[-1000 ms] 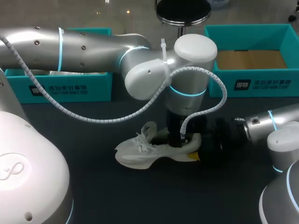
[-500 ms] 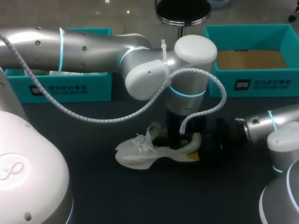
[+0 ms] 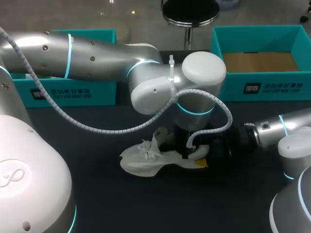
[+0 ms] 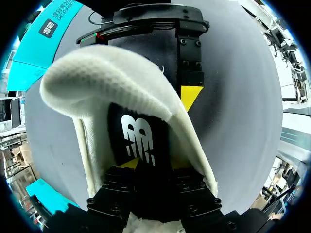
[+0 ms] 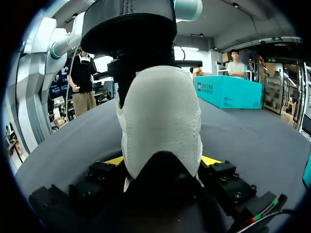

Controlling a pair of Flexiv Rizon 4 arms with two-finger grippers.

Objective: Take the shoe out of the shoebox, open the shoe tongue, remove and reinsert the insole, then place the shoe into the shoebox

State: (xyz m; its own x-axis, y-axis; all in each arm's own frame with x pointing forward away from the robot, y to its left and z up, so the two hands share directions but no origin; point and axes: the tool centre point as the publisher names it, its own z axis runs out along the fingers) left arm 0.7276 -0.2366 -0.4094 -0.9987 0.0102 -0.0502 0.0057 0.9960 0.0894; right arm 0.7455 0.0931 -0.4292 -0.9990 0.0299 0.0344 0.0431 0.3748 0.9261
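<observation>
White shoe (image 3: 146, 158) stays clamped at the heel in your right gripper (image 5: 163, 162). Your left gripper (image 4: 146, 169) has sunk deeper inside, toward the insole (image 4: 138, 141). You can't tell if it's closed, but insole removal looks next.

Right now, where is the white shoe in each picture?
Head view: shoe mid-table, under the left arm.
Left wrist view: heel opening just ahead of the left gripper.
Right wrist view: heel between the right gripper's fingers.
Shared landmark: the yellow fingertip beside the heel.

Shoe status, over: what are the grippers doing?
Right gripper shut on shoe heel. Left gripper down inside shoe, over insole. Nothing seen blocking.
</observation>
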